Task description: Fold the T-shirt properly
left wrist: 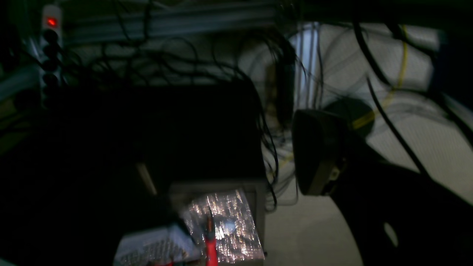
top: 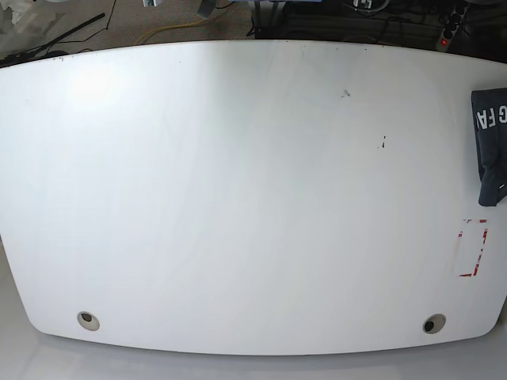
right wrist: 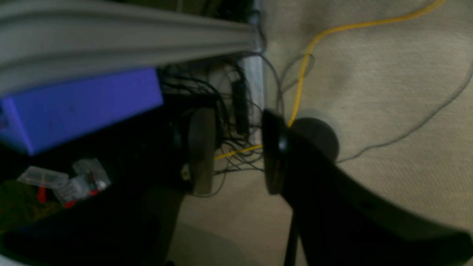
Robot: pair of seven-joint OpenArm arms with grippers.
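Base view: T-shirt [top: 491, 142] at the table's [top: 238, 198] right edge.

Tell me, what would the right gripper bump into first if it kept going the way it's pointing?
Probably the beige carpeted floor, near the thin yellow cable. The right gripper holds nothing and points below the table; depth is hard to judge.

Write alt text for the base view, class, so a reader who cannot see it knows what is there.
A large white table fills the view, seen from above. A dark T-shirt with white lettering lies at its right edge, partly cut off by the frame. No robot arms are in view. A red-outlined rectangle is marked below the shirt, and two round holes sit near the table's front edge.
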